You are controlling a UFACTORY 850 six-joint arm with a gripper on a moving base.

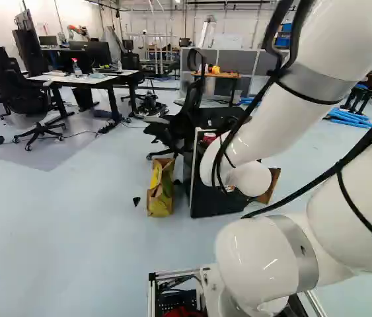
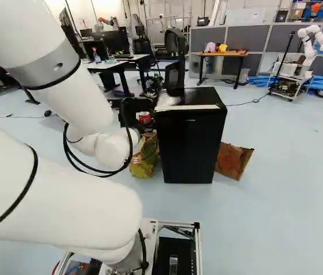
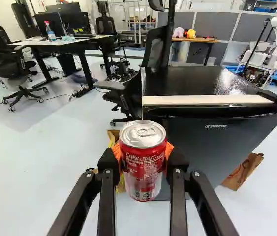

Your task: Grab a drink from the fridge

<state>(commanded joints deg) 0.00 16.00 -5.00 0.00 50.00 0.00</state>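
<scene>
One hand [image 2: 143, 119] clasps one red can [image 3: 142, 162] between two orange pads [image 3: 169, 149], one black fridge [image 3: 217, 147] standing ahead.

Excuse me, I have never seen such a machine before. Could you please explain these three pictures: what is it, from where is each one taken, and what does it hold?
It is one white robot arm on a moving base. Two pictures come from cameras on that base, behind the arm, one left and one right; they show the same scene. The third is from the wrist, looking along the black claw. The claw holds a red drink can between its orange pads.

Beyond it is a black fridge, with a pale strip along the front of its top. A yellow-green bag and a brown one are on the floor beside it.
</scene>
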